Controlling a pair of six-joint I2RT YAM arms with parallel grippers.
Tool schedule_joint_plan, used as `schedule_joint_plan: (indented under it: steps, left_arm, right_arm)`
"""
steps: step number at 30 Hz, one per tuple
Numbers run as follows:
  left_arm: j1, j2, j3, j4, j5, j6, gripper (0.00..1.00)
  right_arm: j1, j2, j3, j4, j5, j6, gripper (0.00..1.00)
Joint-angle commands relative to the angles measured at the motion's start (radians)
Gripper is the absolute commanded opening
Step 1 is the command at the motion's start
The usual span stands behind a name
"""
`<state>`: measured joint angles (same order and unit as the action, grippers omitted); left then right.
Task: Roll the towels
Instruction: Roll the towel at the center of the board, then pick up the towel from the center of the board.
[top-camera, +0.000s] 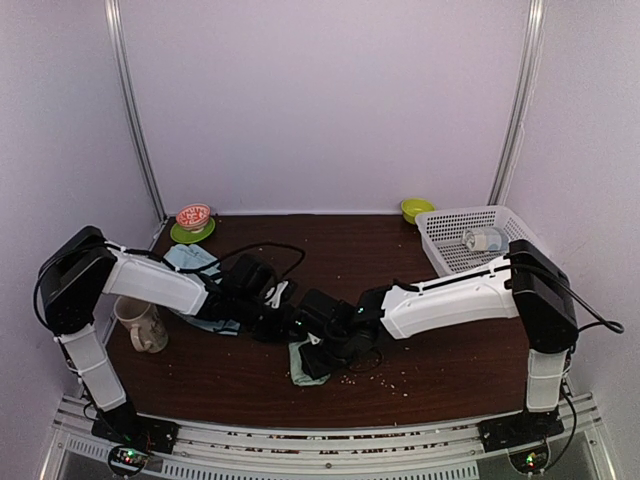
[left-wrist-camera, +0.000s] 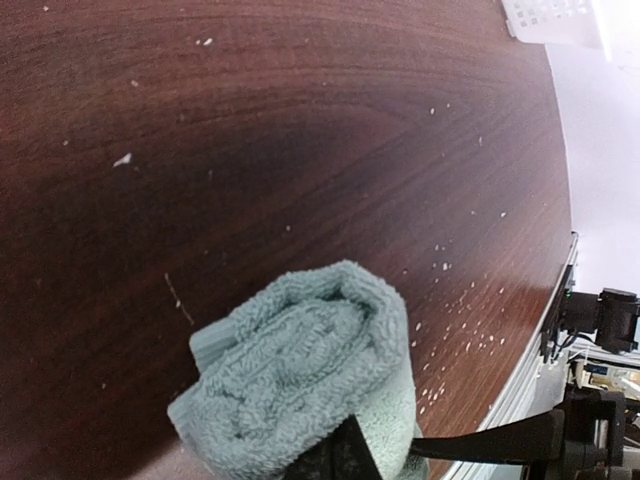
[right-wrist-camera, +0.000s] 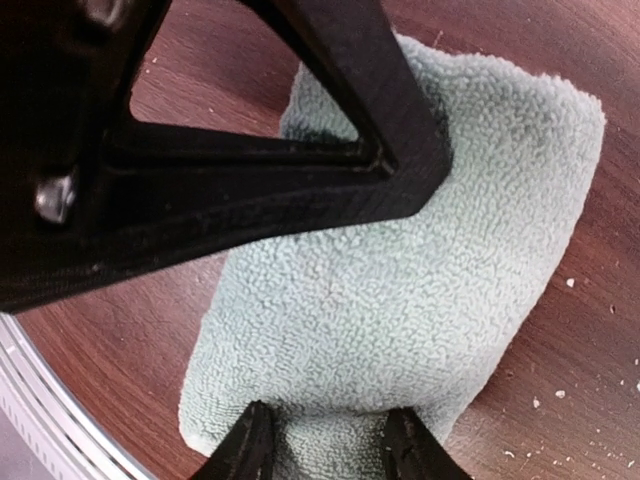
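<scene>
Pale lilac walls stand round a dark wooden surface (top-camera: 330, 240). Two towels lie on it. The sage-green towel (right-wrist-camera: 400, 280) sits near the front edge at the middle, wound into a thick, loose roll with its coiled end showing in the left wrist view. The light blue towel (top-camera: 188, 257) lies flat and rumpled well to the left, partly under the left arm.

Two hands meet at the green roll. The left hand (left-wrist-camera: 340, 458) is closed tight, its dark tip touching the roll; whether it nips any cloth I cannot tell. The right hand (right-wrist-camera: 330, 445) is about half open, both fingertips pressed against the near end of the roll, which spreads wider than the gap between them.

One pale mug (top-camera: 140, 325) stands at the left edge, beside the blue towel. One white basket (top-camera: 455, 212) sits at the far right corner with a clear glass (top-camera: 485, 240) lying in it. A green bowl (top-camera: 417, 209) stands just left of the basket. At the far left, a red bowl (top-camera: 193, 214) rests on a green plate (top-camera: 190, 236). Pale crumbs (top-camera: 385, 378) are scattered near the roll.
</scene>
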<state>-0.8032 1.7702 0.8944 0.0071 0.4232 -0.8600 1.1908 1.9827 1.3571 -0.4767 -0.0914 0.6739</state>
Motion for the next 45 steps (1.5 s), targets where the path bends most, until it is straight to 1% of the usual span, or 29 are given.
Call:
schedule_joint_plan:
  steps: [1,5,8,10,12,14,18,20,28,39,42,45]
  left_arm:
    - [0.014,0.07,-0.054,0.071,-0.035,-0.03,0.0]
    - [0.016,0.092,-0.087,0.099,-0.045,-0.037,0.0]
    - [0.016,0.098,-0.11,0.11,-0.061,-0.039,0.0]
    - [0.016,0.098,-0.129,0.121,-0.069,-0.043,0.0]
    - [0.016,0.095,-0.148,0.128,-0.074,-0.048,0.0]
    - [0.016,0.089,-0.164,0.133,-0.082,-0.052,0.0]
    - [0.016,0.071,-0.197,0.136,-0.1,-0.053,0.0]
    - [0.016,0.064,-0.209,0.139,-0.104,-0.053,0.0]
    - [0.016,0.027,-0.246,0.132,-0.124,-0.052,0.0]
    - [0.016,0.019,-0.278,0.15,-0.13,-0.054,0.0]
    - [0.016,0.015,-0.268,0.145,-0.126,-0.053,0.0]
    - [0.016,0.014,-0.257,0.137,-0.126,-0.048,0.0]
  right_arm:
    - [0.017,-0.016,-0.013,-0.057,-0.027,-0.03,0.45]
    - [0.004,-0.088,-0.035,-0.052,-0.033,-0.009,0.54]
    - [-0.023,-0.151,-0.075,-0.015,-0.042,0.032,0.59]
    - [-0.049,-0.192,-0.129,0.047,-0.056,0.074,0.67]
    - [-0.073,-0.215,-0.167,0.106,-0.078,0.116,0.71]
    - [-0.099,-0.217,-0.202,0.177,-0.104,0.16,0.73]
    - [-0.141,-0.21,-0.27,0.327,-0.154,0.25,0.75]
    - [-0.155,-0.191,-0.282,0.376,-0.186,0.279,0.76]
    - [-0.16,-0.095,-0.238,0.415,-0.235,0.324,0.78]
    - [-0.142,-0.04,-0.196,0.376,-0.257,0.315,0.79]
    - [-0.129,-0.013,-0.145,0.314,-0.253,0.282,0.79]
    - [-0.113,0.02,-0.092,0.252,-0.251,0.257,0.77]
